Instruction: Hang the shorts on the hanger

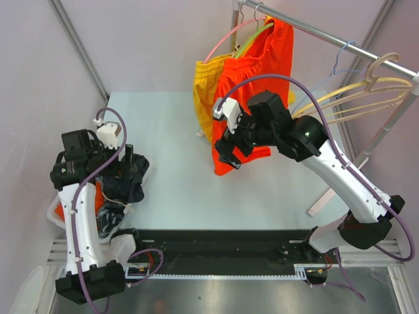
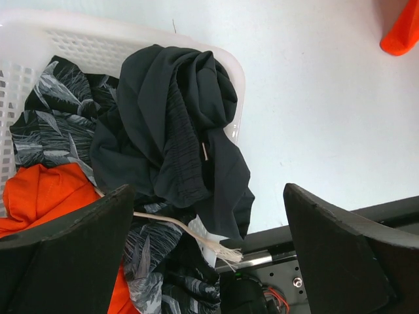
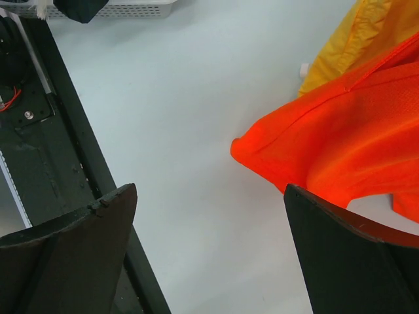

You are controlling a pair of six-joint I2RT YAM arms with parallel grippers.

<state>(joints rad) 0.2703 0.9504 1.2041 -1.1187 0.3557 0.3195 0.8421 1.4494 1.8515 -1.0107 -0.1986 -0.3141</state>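
Below my left gripper (image 2: pixel 206 190), jaws spread wide and empty, the dark shorts (image 2: pixel 177 124) lie draped over the white basket (image 2: pixel 239 85) rim, long axis running frame-top to frame-bottom. My right gripper (image 3: pixel 209 190), also apart, hangs nearer the light-blue hanger (image 1: pixel 335 64), upper right.

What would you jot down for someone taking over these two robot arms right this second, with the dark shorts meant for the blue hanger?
Left gripper: open, empty, hovering right over the shorts.
Right gripper: open, empty, above the table beside the hanging orange shorts.
Shorts: bunched on top of other clothes in the white basket, spilling over its rim.
Hanger: on the rail, with nothing on it.
Done: nothing yet.
Left: grasp the shorts, lift them out and put them on the hanger.
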